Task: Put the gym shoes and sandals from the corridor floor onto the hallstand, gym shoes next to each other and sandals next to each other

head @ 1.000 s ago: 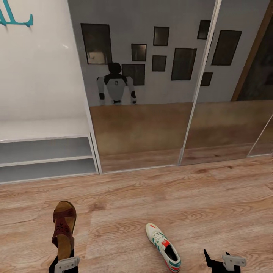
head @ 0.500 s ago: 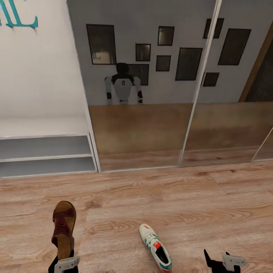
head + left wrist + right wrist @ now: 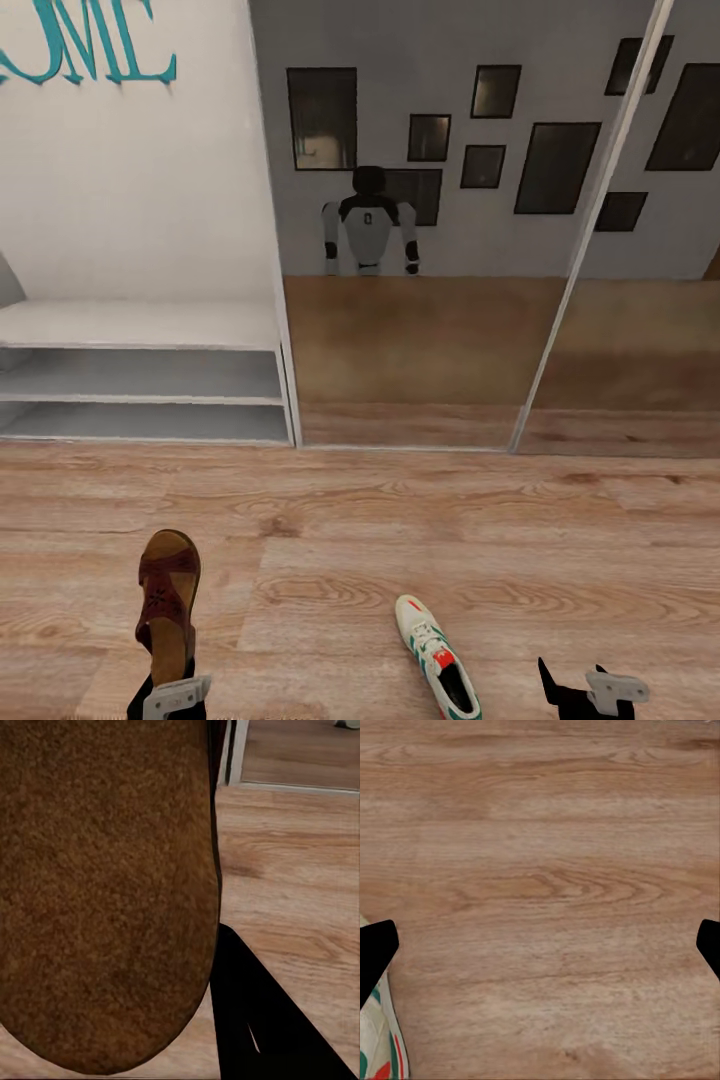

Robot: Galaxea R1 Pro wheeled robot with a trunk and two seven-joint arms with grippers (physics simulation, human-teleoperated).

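The left gripper (image 3: 168, 690) is closed on a brown sandal (image 3: 168, 600), holding it by the heel end with the toe pointing toward the hallstand (image 3: 150, 375); the sandal's tan sole (image 3: 105, 892) is looming large before the left wrist camera. The right gripper (image 3: 590, 690) is hanging empty with its fingers spread wide apart over the corridor floor (image 3: 500, 530). One gym shoe (image 3: 437, 655) is lying on the planks between the two grippers, nearer the right one, its edge (image 3: 379, 1042) peeking into the right wrist view. Mirrored doors (image 3: 430, 250) beside the hallstand are reflecting the robot.
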